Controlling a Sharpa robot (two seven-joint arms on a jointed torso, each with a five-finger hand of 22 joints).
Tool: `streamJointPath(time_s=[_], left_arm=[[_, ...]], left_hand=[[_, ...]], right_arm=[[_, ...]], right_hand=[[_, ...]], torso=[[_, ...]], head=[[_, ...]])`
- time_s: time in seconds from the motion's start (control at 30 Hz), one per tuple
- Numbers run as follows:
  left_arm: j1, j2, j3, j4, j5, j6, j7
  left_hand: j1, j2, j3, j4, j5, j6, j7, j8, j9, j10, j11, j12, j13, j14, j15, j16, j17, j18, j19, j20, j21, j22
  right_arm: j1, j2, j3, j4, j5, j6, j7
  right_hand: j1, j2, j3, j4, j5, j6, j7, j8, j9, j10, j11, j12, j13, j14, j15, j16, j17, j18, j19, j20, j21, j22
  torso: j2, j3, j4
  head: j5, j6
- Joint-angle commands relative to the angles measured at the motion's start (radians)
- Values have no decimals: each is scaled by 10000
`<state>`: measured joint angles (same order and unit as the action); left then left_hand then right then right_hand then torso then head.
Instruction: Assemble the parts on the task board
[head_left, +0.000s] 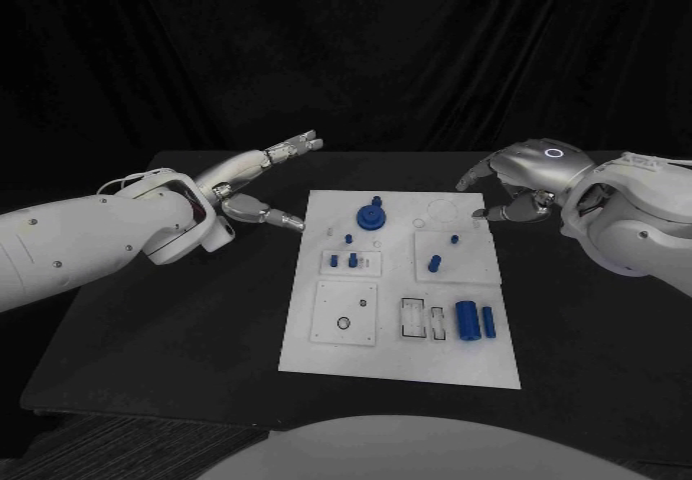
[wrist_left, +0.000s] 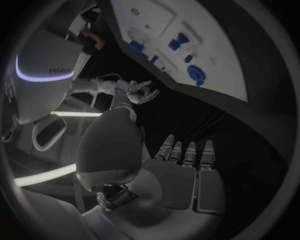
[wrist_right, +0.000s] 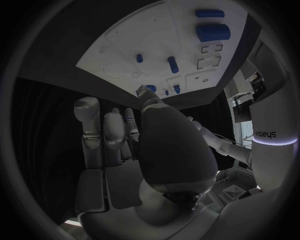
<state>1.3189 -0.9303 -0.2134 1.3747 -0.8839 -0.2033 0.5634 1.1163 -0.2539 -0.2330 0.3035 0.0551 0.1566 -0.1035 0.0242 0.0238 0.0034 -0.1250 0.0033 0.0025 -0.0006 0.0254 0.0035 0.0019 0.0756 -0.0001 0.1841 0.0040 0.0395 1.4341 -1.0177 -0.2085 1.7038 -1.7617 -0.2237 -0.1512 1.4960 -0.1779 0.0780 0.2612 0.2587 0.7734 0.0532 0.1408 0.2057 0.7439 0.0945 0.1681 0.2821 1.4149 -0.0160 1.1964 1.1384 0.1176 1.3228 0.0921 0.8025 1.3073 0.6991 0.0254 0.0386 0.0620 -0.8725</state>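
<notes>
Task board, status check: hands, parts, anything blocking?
Left hand open, off the board's left far corner. Right hand open, empty, at the far right corner. Task board untouched, blue parts lying on it. Nothing in the way.

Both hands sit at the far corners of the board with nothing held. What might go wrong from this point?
1. The right robot hand hovers at the task board far corner; reaching in, it might knock the small upright pegs nearby.
2. The two blue cylinders lie on their sides and may roll if nudged.
3. The left robot hand has fingers spread beside the board edge and may push the board.
</notes>
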Motion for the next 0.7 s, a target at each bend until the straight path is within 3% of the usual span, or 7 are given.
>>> streamJointPath(time_s=[0.03,0.1,0.2,0.3,0.33,0.5,0.7], left_arm=[[-49,67,7,25,5074,2441,942],[-90,84,6,40,6105,2885,1004],[-142,99,5,68,6915,3245,1074],[-207,109,5,136,7448,3544,1112],[-224,108,5,164,7543,3601,1109],[-274,100,4,277,7762,3750,1086],[-297,73,4,371,7840,3843,1064]], left_hand=[[-168,-68,-103,7,22,-130,-22,-37,-22,-34,67,-33,-25,6,132,-35,-19,-37,-2,90,-35,-334],[-369,115,34,5,-4,-251,-110,-56,-39,-34,171,-33,-25,6,210,-35,-19,-13,-1,109,-37,-366],[-631,701,524,-12,-39,-362,-259,-56,-46,-34,374,-33,-25,6,387,-35,-19,67,-1,211,-37,-361],[-856,2041,1226,-55,-73,-410,-243,-60,-49,-34,471,-33,-25,6,462,-35,-19,153,-1,275,-37,-365],[-925,2294,1309,-64,-83,-414,-241,-59,-49,-34,490,-33,-25,6,476,-35,-19,175,0,287,-37,-365],[-1184,3129,1274,-95,-91,-479,-228,-66,-56,-34,616,-33,-25,6,575,-35,-19,324,-1,385,-35,-351],[-1547,3799,903,-111,-91,-523,-245,-70,-60,-34,759,-33,-25,6,700,-35,-19,472,-1,502,-33,-334]], right_arm=[[-92,56,8,-106,-615,1005,-81],[-162,116,8,-179,-648,1190,-11],[-248,193,7,-276,-674,1438,59],[-349,283,7,-380,-691,1728,120],[-377,306,7,-405,-694,1800,137],[-499,396,7,-516,-701,2060,187],[-664,474,7,-703,-704,2155,249]], right_hand=[[225,-34,-159,276,-157,52,68,-87,-127,-33,28,-94,-315,60,50,58,29,84,111,33,85,746],[369,58,-145,275,-148,165,-40,-103,-200,125,18,-70,-501,67,44,52,3,88,137,35,47,754],[539,211,-79,202,17,340,-5,-91,-261,577,-40,85,-641,81,13,68,1,90,176,17,40,776],[657,389,-19,40,329,742,73,-7,-289,1405,-145,287,-797,125,-64,107,6,83,262,-50,68,829],[667,416,-3,-14,411,887,58,13,-292,1676,-166,307,-869,139,-99,109,-8,71,289,-66,64,852],[553,415,-34,-22,175,1027,-11,-19,-319,2073,-228,290,-1002,206,-132,186,47,53,390,-118,190,924],[523,455,-23,-35,115,1251,11,27,-298,2270,-247,241,-1095,217,-154,173,13,45,428,-138,190,952]], torso=[[-77,-166,148],[-90,-220,209],[-100,-292,295],[-98,-362,386],[-99,-374,400],[-112,-457,489],[-132,-626,655]], head=[[-100,-2],[-156,-2],[-262,-2],[-376,-2],[-396,-2],[-492,-2],[-719,-2]])
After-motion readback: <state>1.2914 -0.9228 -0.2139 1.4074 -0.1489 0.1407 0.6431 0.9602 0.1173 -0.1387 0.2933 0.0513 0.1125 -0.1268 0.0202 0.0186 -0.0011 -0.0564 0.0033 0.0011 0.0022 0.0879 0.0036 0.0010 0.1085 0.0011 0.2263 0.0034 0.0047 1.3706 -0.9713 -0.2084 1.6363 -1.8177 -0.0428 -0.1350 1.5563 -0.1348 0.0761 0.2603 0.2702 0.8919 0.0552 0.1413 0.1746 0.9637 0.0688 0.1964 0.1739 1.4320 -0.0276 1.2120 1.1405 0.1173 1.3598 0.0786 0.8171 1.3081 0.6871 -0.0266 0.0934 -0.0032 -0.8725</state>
